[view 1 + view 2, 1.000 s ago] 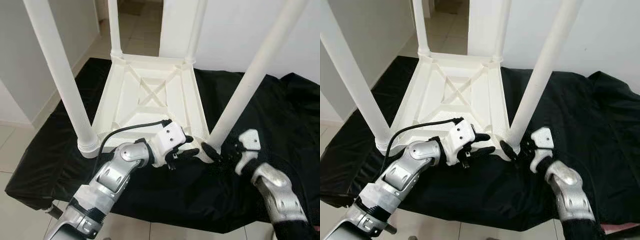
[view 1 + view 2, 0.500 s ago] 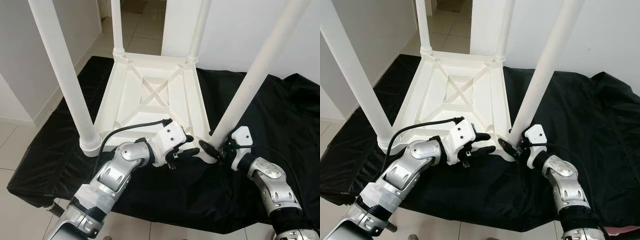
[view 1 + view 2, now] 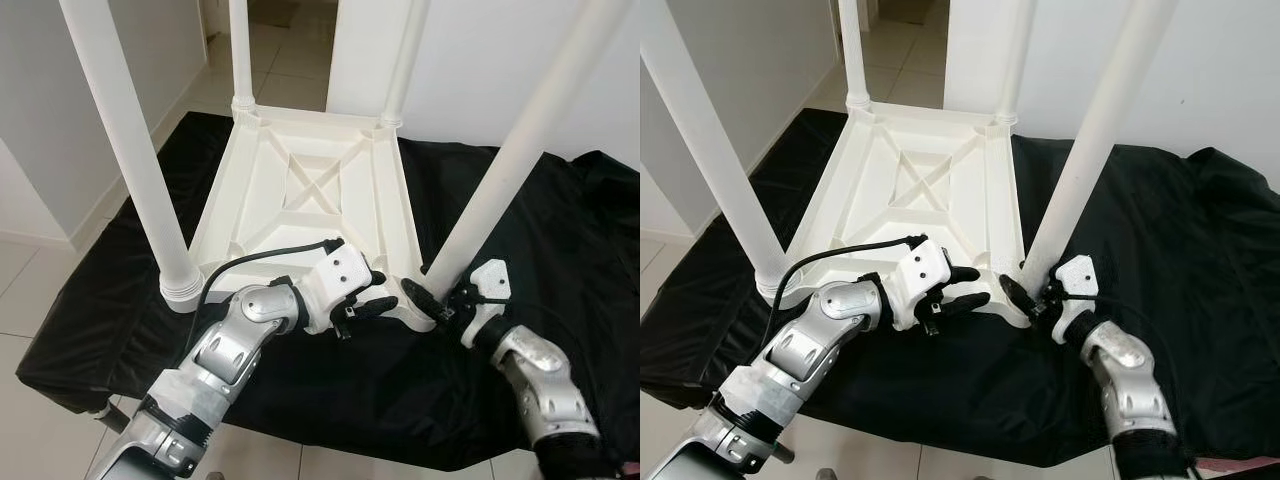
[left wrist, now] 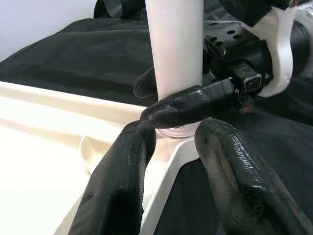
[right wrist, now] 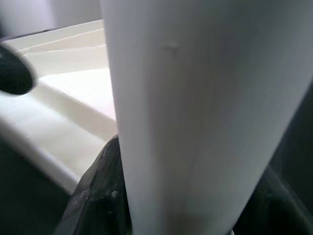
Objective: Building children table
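Note:
A white children's table (image 3: pixel 300 190) lies upside down on a black cloth, its legs pointing up. My right gripper (image 3: pixel 430 300) is shut round the foot of the near right leg (image 3: pixel 510 160), where the leg meets the table's corner. In the right wrist view that leg (image 5: pixel 205 98) stands between the black fingers (image 5: pixel 98 196). My left gripper (image 3: pixel 372 294) is open at the table's near rim, just left of the same corner. In the left wrist view its fingers (image 4: pixel 122 186) straddle the rim, and one right finger (image 4: pixel 195 105) crosses the leg's base (image 4: pixel 176 49).
The near left leg (image 3: pixel 130 150) rises at the left, with two more legs (image 3: pixel 240 50) at the far corners. The black cloth (image 3: pixel 560 230) covers a low platform; tiled floor (image 3: pixel 30 290) and white walls lie around it, and a doorway opens at the back.
My right wrist and forearm have shifted slightly while the fingers stay at the leg's base. The left gripper stays at the same spot. The camera has tilted a little.

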{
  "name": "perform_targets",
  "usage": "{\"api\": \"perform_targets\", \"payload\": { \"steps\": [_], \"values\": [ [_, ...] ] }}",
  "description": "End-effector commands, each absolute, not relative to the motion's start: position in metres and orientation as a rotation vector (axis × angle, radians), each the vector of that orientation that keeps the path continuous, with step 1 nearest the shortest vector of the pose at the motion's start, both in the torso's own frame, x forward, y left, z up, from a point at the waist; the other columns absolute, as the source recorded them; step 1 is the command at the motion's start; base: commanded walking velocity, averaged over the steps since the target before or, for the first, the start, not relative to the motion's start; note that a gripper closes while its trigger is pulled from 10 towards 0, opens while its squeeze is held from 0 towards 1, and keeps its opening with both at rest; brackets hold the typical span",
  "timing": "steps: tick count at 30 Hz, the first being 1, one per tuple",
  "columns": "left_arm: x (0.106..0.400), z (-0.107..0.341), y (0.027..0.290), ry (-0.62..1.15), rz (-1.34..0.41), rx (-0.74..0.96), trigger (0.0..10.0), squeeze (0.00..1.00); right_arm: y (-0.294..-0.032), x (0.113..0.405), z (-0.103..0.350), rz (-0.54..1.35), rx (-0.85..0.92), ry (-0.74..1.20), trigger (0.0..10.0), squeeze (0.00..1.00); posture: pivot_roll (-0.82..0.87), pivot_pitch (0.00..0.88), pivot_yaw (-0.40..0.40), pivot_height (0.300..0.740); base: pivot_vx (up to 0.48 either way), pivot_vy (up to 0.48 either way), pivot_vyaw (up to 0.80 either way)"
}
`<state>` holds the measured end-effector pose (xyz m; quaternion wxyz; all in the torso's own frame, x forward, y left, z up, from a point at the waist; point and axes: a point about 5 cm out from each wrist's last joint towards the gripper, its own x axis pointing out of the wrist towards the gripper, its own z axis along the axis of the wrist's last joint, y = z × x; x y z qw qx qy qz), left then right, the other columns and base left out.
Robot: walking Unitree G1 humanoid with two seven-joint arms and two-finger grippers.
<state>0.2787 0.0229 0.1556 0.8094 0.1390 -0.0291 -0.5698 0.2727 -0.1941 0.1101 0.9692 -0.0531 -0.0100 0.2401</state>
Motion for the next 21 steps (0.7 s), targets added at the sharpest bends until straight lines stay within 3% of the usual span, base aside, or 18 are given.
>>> {"api": "perform_targets", "payload": {
  "steps": [1,6,9,11,16,21],
  "values": [
    [0.278,0.155,0.022,-0.062,-1.222,0.308,10.0,0.0,-0.193,0.263,0.092,0.369,-0.113,0.076,10.0,0.0,-0.09,0.0,-0.056,0.74,0.0,0.0,0.0],
    [0.278,0.154,0.022,-0.061,-1.229,0.31,10.0,0.0,-0.185,0.26,0.092,0.251,-0.058,0.072,10.0,0.0,-0.1,0.0,-0.048,0.74,0.0,0.0,0.0],
    [0.277,0.154,0.021,-0.06,-1.24,0.314,10.0,0.0,-0.167,0.261,0.09,-0.07,0.07,0.084,10.0,0.0,-0.1,0.0,-0.039,0.74,0.0,0.0,0.0],
    [0.277,0.154,0.02,-0.06,-1.242,0.314,10.0,0.0,-0.162,0.262,0.089,-0.138,0.107,0.095,10.0,0.0,-0.11,0.0,-0.037,0.74,0.0,0.0,0.0],
    [0.277,0.155,0.019,-0.061,-1.25,0.314,10.0,0.0,-0.14,0.264,0.093,-0.142,0.12,0.109,10.0,0.0,-0.1,0.0,-0.032,0.74,0.0,0.0,0.0],
    [0.277,0.154,0.02,-0.059,-1.251,0.317,10.0,0.0,-0.142,0.264,0.096,-0.135,0.12,0.103,10.0,0.0,-0.1,0.0,-0.034,0.74,0.0,0.0,0.0]
  ]
}}
